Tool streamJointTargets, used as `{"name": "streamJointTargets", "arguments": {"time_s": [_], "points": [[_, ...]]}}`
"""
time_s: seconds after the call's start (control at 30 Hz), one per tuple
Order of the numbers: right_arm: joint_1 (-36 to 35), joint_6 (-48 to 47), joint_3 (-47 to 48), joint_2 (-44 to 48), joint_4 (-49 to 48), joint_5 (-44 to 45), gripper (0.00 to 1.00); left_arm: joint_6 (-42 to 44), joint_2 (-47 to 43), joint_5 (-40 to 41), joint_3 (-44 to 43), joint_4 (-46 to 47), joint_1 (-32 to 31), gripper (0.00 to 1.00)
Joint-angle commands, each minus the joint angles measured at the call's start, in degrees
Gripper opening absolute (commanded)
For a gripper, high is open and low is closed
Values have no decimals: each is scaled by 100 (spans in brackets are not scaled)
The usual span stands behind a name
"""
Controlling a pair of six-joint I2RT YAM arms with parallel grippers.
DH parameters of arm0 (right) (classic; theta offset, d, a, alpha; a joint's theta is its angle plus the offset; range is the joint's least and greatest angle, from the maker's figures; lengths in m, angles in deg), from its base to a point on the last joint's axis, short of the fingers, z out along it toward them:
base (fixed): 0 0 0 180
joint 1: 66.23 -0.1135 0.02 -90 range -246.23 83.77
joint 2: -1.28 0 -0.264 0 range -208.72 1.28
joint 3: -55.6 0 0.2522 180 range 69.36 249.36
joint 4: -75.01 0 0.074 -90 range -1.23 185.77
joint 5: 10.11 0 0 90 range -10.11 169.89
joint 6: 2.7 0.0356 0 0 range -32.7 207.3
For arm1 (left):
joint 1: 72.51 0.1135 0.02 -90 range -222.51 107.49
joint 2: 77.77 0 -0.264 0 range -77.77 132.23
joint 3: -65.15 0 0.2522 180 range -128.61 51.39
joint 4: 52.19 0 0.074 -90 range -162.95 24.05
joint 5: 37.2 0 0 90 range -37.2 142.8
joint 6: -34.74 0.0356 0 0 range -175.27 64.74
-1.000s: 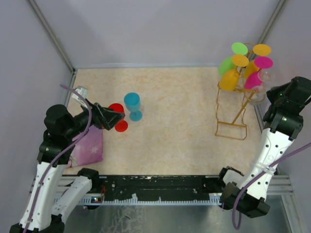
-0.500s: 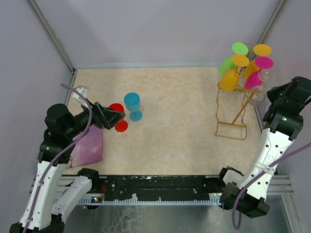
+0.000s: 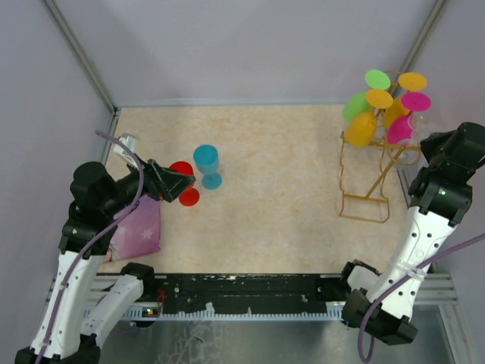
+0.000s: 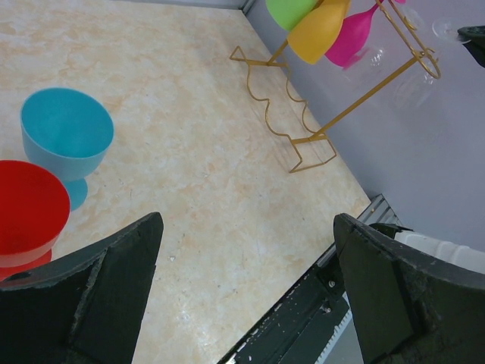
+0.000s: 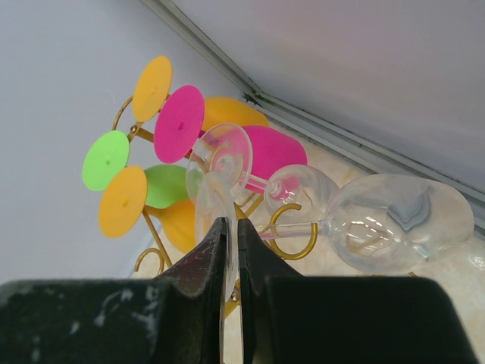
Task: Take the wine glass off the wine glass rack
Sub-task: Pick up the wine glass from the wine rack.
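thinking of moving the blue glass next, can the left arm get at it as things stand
Probably yes: the blue glass stands upright ahead of the wide-open jaws, nothing between; the red glass close beside it may crowd one side.

- Left arm (image 3: 72, 280): white link sections, black joint housings, black base block.
- Right arm (image 3: 424, 227): same white-and-black build; small dark fastener dots on the white link.
- Cables (image 3: 140, 182): lavender, one running along each arm.
- Left gripper (image 4: 246, 284): two broad matte-black fingers (image 4: 114, 288), edges lightly scuffed.
- Right gripper (image 5: 232, 239): two black fingers (image 5: 201, 265); whitish scratches on the black body below them.
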Motion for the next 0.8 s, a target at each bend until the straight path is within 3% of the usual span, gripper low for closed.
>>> {"name": "streamJointTargets", "arguments": {"time_s": [0.0,0.4,0.77], "points": [[57,-153,89,203,-647,302,0,-21,-27,3,-15,56,18,99],[57,388,-627,637,-1158,649,0,-19,-9,4,-33,58,18,99],[58,88,-1148,981,-1791,910,0,-42,2,-1,-57,47,20,99]]}}
